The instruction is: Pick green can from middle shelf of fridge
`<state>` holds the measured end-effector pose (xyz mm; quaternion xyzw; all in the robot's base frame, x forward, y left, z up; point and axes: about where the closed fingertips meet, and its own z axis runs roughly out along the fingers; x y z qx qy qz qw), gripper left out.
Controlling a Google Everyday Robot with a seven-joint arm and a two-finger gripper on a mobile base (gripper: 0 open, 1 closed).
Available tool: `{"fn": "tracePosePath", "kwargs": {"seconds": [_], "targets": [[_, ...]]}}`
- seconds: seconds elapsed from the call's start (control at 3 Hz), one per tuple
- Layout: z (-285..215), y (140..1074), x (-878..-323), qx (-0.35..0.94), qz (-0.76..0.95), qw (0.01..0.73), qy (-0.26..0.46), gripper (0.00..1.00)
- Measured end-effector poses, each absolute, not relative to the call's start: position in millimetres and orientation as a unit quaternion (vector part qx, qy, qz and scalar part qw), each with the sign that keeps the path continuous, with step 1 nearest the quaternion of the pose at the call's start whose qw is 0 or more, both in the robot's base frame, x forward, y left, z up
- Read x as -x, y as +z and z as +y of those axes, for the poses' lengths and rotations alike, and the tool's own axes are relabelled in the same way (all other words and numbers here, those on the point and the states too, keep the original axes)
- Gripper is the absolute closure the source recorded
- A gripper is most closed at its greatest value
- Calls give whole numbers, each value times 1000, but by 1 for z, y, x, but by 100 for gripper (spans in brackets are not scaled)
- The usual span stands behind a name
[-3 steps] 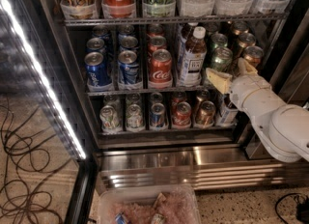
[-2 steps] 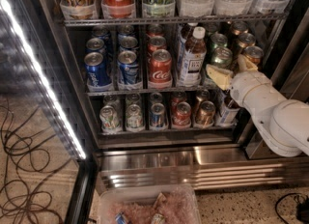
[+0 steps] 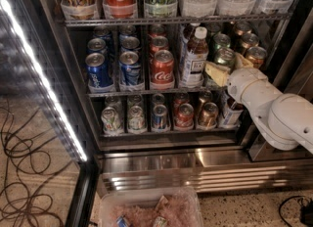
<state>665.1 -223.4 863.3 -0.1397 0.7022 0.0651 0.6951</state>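
The green can stands at the front right of the middle shelf in the fridge, in front of another green can. My gripper comes in from the lower right on a white arm. It is open, with one pale fingertip at the can's lower left and the other at its right. The can sits between them. I cannot tell if they touch it.
A brown bottle stands just left of the green can, bronze cans just right. Blue cans and red cans fill the shelf's left. The open glass door's light strip is at left. A plastic bin sits on the floor.
The gripper has shifted slightly in toward the front green can. The cans have not moved.
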Motion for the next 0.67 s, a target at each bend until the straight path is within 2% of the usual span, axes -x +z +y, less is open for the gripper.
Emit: {"fn": "tracePosePath", "kwargs": {"seconds": [0.67], "targets": [[-231, 837, -670, 124, 720, 681, 54, 33]]}}
